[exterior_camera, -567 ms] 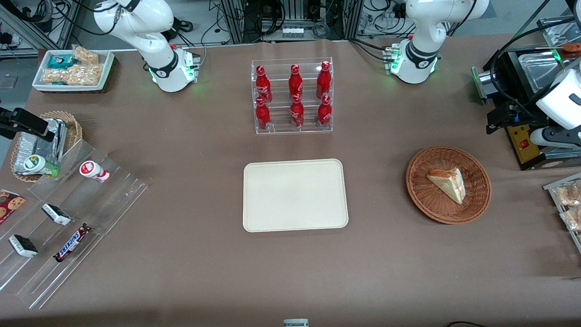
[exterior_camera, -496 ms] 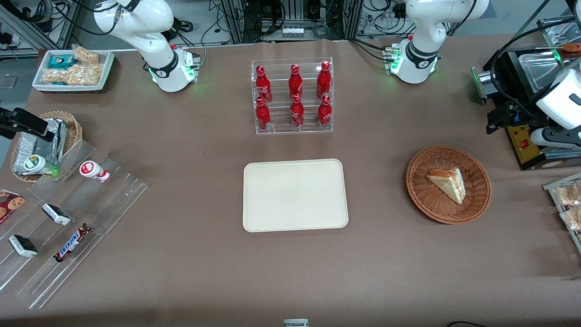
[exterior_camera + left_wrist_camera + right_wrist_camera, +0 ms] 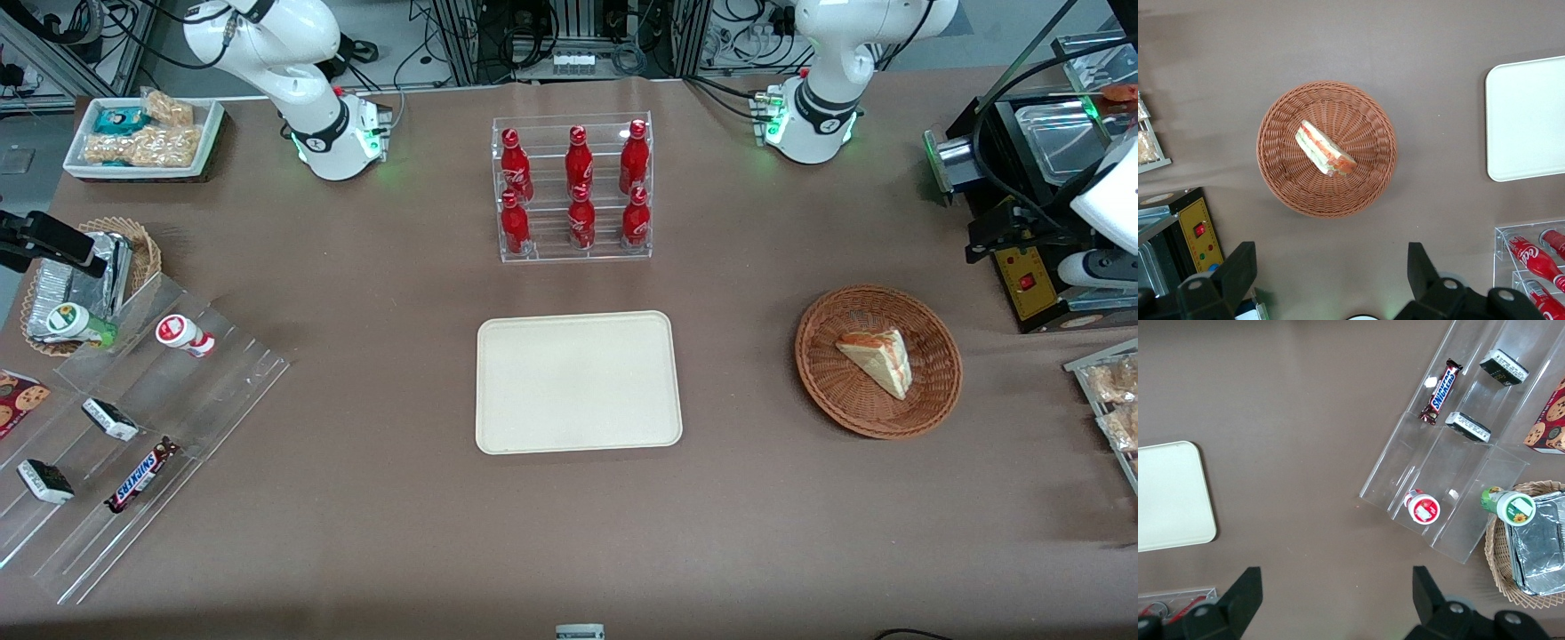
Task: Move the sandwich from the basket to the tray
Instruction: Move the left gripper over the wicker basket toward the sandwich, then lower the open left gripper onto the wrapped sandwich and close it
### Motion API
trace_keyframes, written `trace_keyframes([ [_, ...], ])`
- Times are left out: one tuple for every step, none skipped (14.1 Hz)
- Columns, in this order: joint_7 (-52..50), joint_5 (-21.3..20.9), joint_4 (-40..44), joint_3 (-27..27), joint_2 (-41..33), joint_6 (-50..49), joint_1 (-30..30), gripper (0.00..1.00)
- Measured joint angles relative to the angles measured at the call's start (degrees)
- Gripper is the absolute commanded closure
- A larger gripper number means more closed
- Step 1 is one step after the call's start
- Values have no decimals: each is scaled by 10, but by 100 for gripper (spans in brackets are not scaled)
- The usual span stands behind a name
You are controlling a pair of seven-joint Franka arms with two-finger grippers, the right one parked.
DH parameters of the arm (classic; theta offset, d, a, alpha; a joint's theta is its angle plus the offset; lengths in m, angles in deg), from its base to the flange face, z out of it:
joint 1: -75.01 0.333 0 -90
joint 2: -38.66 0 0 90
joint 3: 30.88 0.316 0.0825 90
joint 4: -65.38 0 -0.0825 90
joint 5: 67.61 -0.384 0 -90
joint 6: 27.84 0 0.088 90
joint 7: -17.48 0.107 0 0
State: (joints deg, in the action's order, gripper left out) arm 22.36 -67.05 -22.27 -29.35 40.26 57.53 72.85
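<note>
The sandwich (image 3: 876, 360) (image 3: 1323, 148), a pale wedge with orange and green filling, lies in the round reddish-brown wicker basket (image 3: 813, 356) (image 3: 1271, 153). The cream tray (image 3: 578, 382) (image 3: 1528, 120) lies flat mid-table with nothing on it, toward the parked arm's end from the basket. My gripper (image 3: 982, 242) (image 3: 1330, 270) hangs high above the table, farther from the front camera than the basket and toward the working arm's end. It is open, its black fingers (image 3: 1238, 270) wide apart with only bare tablecloth between them.
A black box with a yellow panel (image 3: 1031, 284) (image 3: 1198, 230) stands by the gripper. A rack of red bottles (image 3: 573, 191) (image 3: 1538, 257) stands farther back than the tray. Snack packets (image 3: 1111, 391) lie at the working arm's table end; an acrylic shelf (image 3: 133, 418) lies toward the parked arm's.
My gripper has shifted slightly toward the working arm's end of the table. The sandwich, basket and tray have not moved.
</note>
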Motion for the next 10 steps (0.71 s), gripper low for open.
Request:
trace_keyframes([
  [0, 0, 0, 0, 0, 0, 0, 0],
  [0, 0, 0, 0, 0, 0, 0, 0],
  [0, 0, 0, 0, 0, -1, 0, 0],
  [0, 0, 0, 0, 1, -1, 0, 0],
  [0, 0, -2, 0, 2, -3, 0, 0],
  [0, 0, -6, 0, 3, -4, 0, 0],
  [0, 0, -13, 0, 6, -5, 0, 0],
  [0, -1, -21, 0, 12, -5, 0, 0],
  [0, -4, -30, 1, 21, -4, 0, 0],
  [-1, -10, -39, 1, 33, 1, 1, 0],
])
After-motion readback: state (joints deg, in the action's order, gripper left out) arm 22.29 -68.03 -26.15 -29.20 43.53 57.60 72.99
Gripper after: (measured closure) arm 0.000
